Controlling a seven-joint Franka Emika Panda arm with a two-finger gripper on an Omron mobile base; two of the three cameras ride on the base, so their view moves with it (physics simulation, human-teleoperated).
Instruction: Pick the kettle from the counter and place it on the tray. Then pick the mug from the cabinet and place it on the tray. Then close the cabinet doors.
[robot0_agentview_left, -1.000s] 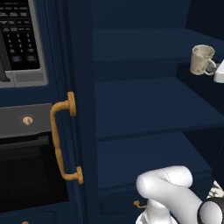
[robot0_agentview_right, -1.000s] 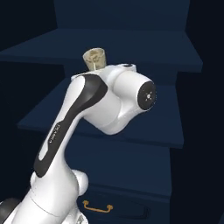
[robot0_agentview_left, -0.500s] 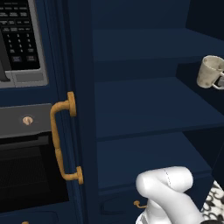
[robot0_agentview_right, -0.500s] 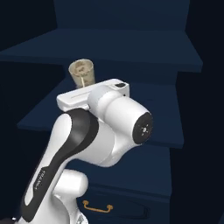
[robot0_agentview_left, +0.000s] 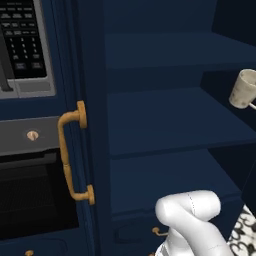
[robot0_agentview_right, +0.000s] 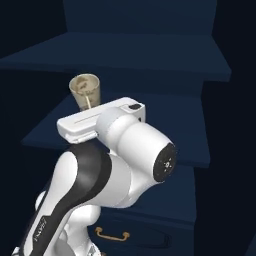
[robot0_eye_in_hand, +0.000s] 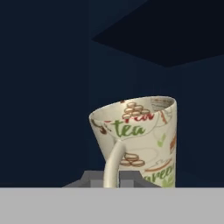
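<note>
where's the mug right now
The mug is in the gripper, held by its handle in front of the open cabinet's shelves, at the right edge of the left base view.

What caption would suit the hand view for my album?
The gripper, shut on the handle of the cream mug printed with "tea", holds it before the dark navy cabinet.
</note>
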